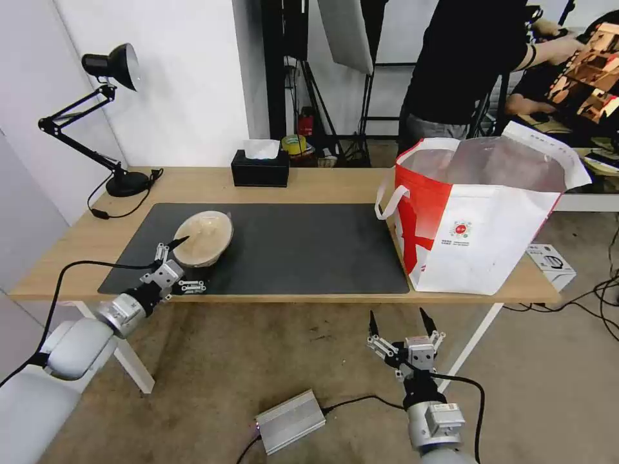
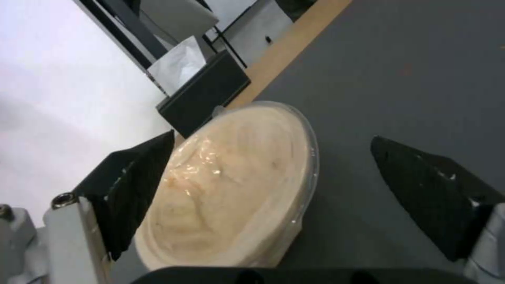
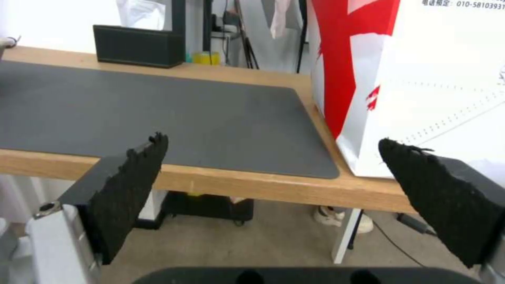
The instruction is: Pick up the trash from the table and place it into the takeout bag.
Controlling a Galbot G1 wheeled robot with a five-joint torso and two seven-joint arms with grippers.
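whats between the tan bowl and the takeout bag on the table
Nothing. In the head view, the stretch from the tan bowl to the takeout bag is bare dark grey mat, then a strip of bare table.

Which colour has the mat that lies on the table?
The large flat rectangular mat is dark grey, plain, without pattern. The head view shows it best.

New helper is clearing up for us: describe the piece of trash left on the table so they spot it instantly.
On the light-wood table, look at the dark grey mat, its end farthest from the takeout bag. The tan pulp bowl sits there by the left gripper: the only pale round thing.
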